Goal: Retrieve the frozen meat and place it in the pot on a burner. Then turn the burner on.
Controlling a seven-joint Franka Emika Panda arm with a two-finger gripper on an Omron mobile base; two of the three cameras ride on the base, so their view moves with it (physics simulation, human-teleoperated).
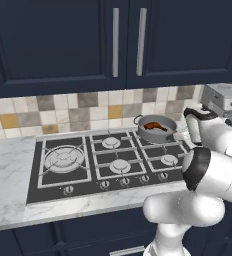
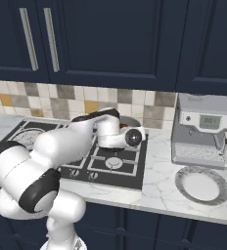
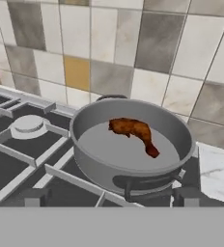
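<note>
**Meat in the pot; the knob row is what counts next**

The frozen meat [image 3: 133,133] is seen lying on the floor of the pot [image 3: 133,166], its long axis slanted across the base, well inside the rim. The pot is set on the back-right grate of the cooktop [image 1: 78,187], against the tiled backsplash [image 3: 109,53]. The placing step is judged done, and the burner under the pot has yet to be lit.

From the pot, the knobs [image 1: 124,181] are ranged along the cooktop's front edge, toward the robot and lower down. In the hand view the pot is faced from its front side, so the hand is judged to be held in front of the pot and above the grates. The coming move would therefore be directed away from the pot, back and down to that front row. Which knob serves the pot's burner cannot be told.

The finger tips cannot be made out, so the gripper's opening cannot be told.
</note>
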